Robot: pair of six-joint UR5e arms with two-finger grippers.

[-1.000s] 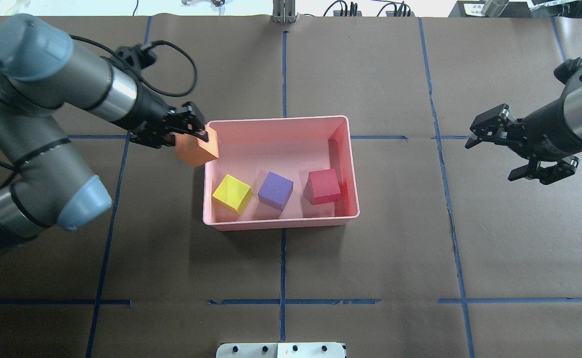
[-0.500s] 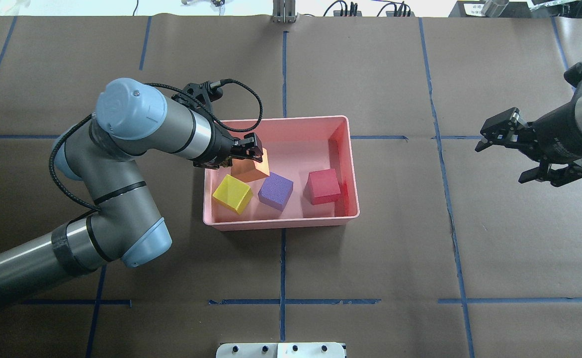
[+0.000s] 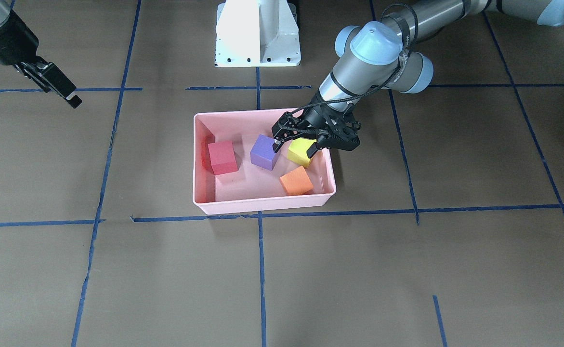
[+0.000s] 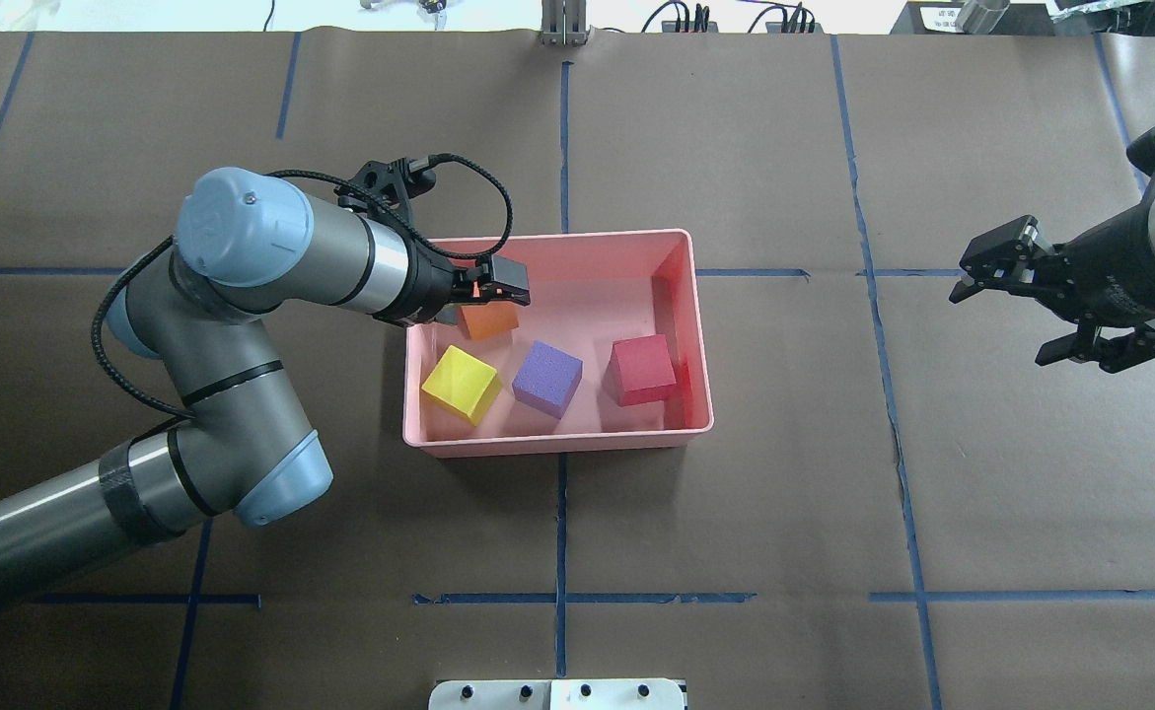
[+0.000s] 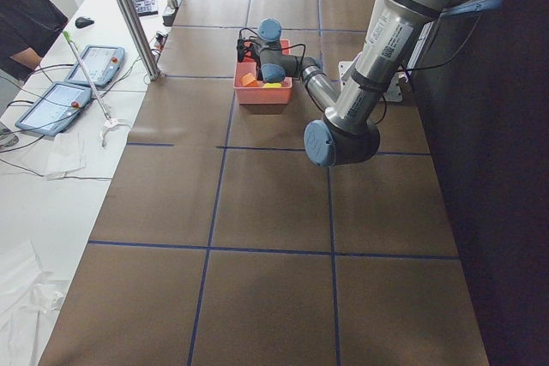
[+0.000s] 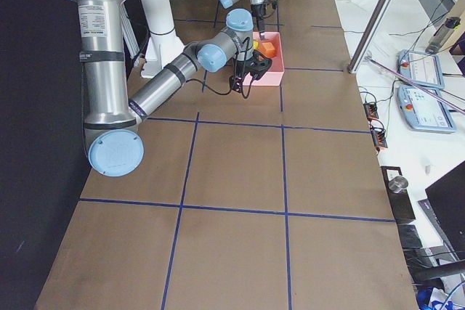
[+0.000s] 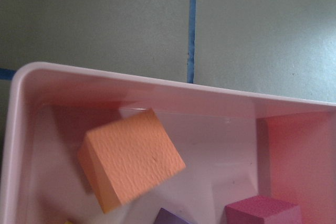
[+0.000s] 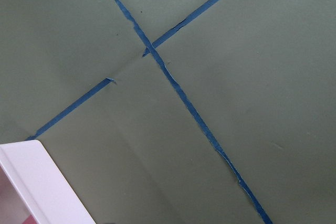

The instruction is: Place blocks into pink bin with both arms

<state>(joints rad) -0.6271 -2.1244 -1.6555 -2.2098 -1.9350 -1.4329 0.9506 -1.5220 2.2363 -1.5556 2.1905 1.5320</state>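
Over the pink bin [image 3: 262, 207], left gripper [image 3: 294, 148] hangs spread and empty, orange block [image 3: 296, 180] lying inside beside red [image 3: 222, 156], purple [image 3: 264, 151], yellow-green [image 3: 301, 149] blocks; right gripper [image 4: 1003, 325] splayed, empty, well apart; placing looks done, next likely lifting the arm clear.

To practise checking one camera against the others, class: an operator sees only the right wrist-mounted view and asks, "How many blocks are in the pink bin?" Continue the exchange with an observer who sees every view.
Observer: All four. The red block, purple block, yellow block and orange block are inside the pink bin.
Operator: Is the left gripper holding anything?
Observer: No. The left gripper is open and empty above the bin.
Operator: And my right gripper?
Observer: The right gripper is open and empty, well off to the bin's side.
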